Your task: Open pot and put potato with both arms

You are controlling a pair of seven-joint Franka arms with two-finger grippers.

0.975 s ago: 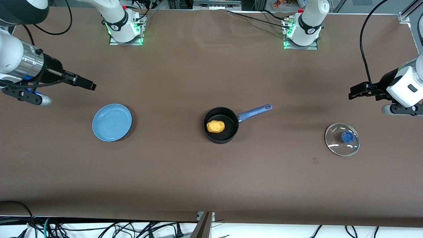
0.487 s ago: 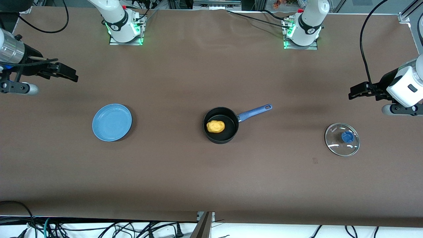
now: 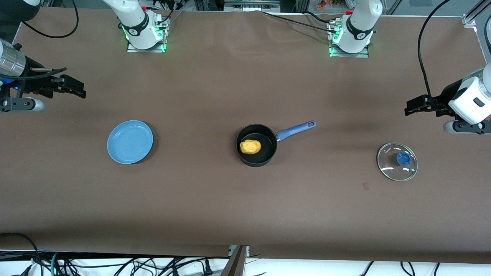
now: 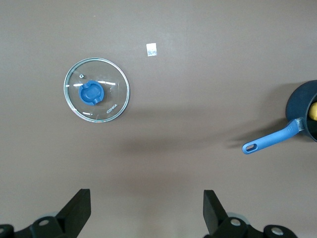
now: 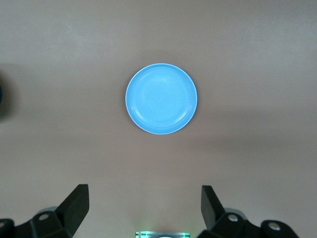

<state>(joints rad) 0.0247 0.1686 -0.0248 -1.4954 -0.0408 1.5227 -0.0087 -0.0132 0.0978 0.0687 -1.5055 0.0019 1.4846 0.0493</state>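
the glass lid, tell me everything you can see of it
The glass lid is round and clear, with a thin metal-looking rim and a blue knob at its centre. In the left wrist view a small vent hole and a printed word show on the glass. It lies flat on the brown table, knob up, toward the left arm's end, well apart from the pot. Only the table touches it. The left gripper hangs open above the table, clear of the lid.
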